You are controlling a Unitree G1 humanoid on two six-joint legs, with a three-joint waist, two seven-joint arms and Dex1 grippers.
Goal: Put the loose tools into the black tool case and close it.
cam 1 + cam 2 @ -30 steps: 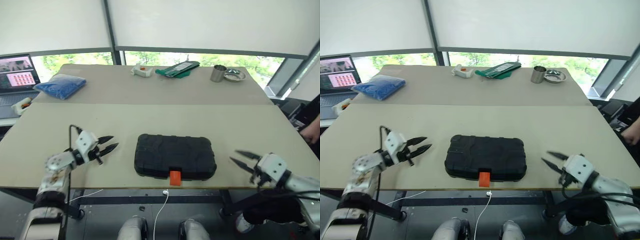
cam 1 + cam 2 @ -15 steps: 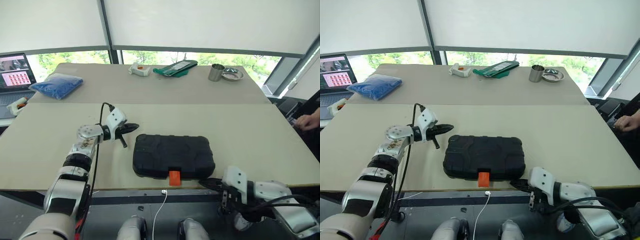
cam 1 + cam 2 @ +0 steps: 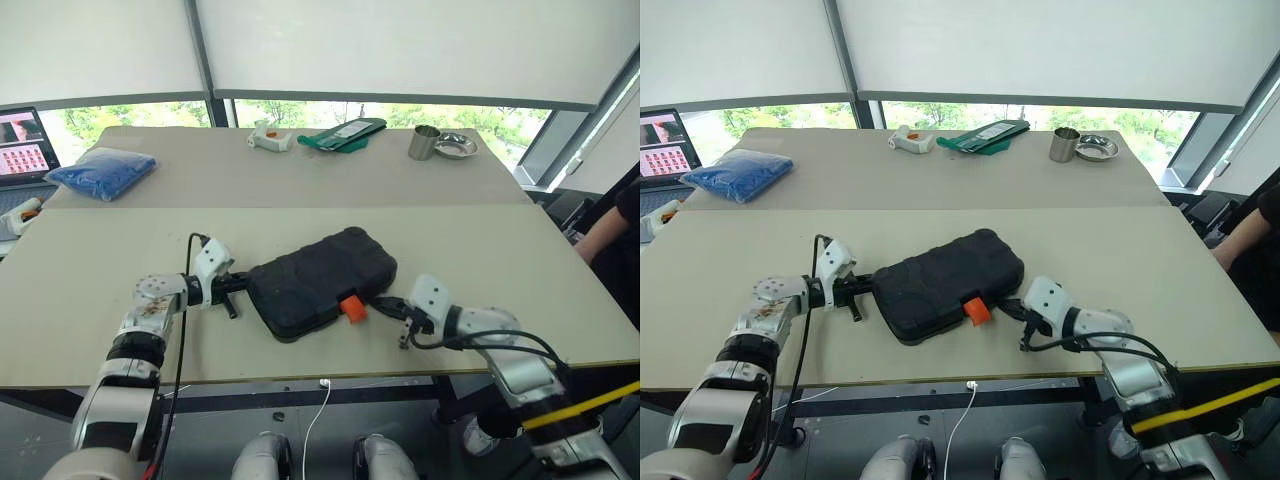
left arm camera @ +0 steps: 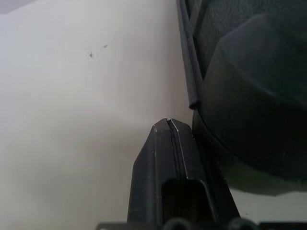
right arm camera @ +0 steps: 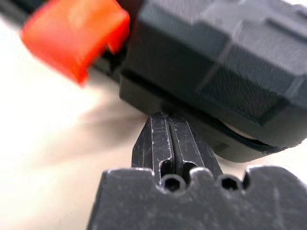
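Note:
The black tool case [image 3: 318, 282] lies closed and askew on the near table, its orange latch [image 3: 350, 308] facing the front edge. My left gripper [image 3: 240, 284] is shut, its tip against the case's left end; the left wrist view shows the closed fingers [image 4: 168, 143] beside the case's rim [image 4: 192, 86]. My right gripper [image 3: 385, 305] is shut too, its tip at the case's lower front edge [image 5: 201, 115], just right of the latch [image 5: 76, 33]. Neither holds anything. The loose tools are out of view.
On the far table lie a blue bag [image 3: 100, 170], a white-and-orange object [image 3: 265, 135], a green packet [image 3: 345, 135], a metal cup [image 3: 424, 142] and a metal dish [image 3: 455, 146]. A laptop [image 3: 20, 135] stands far left. A person [image 3: 615, 230] is at the right edge.
Both grippers have shut and moved inward to the case. The case has swung round on the table, its right end now farther from me. The camera has shifted too.

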